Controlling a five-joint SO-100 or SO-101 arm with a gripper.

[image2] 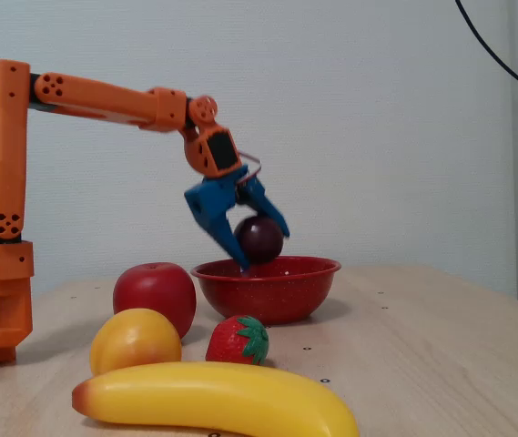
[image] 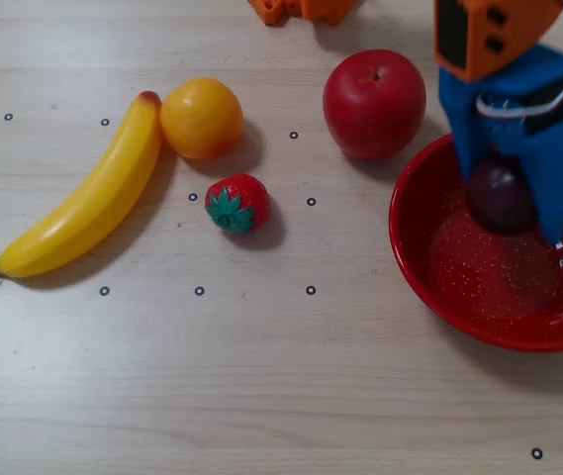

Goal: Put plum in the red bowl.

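The dark purple plum (image: 502, 196) sits between the blue fingers of my gripper (image: 515, 204), which is shut on it. In the fixed view the plum (image2: 259, 238) hangs just above the rim of the red speckled bowl (image2: 299, 291), with the gripper (image2: 261, 246) pointing down into the bowl. In the overhead view the plum is over the upper middle of the red bowl (image: 429, 287) at the right edge of the table. The bowl's inside shows nothing else.
A red apple (image: 374, 104) stands just left of the bowl. A strawberry (image: 236, 203), an orange (image: 201, 118) and a banana (image: 88, 198) lie further left. The orange arm base (image2: 4, 273) stands at the left in the fixed view.
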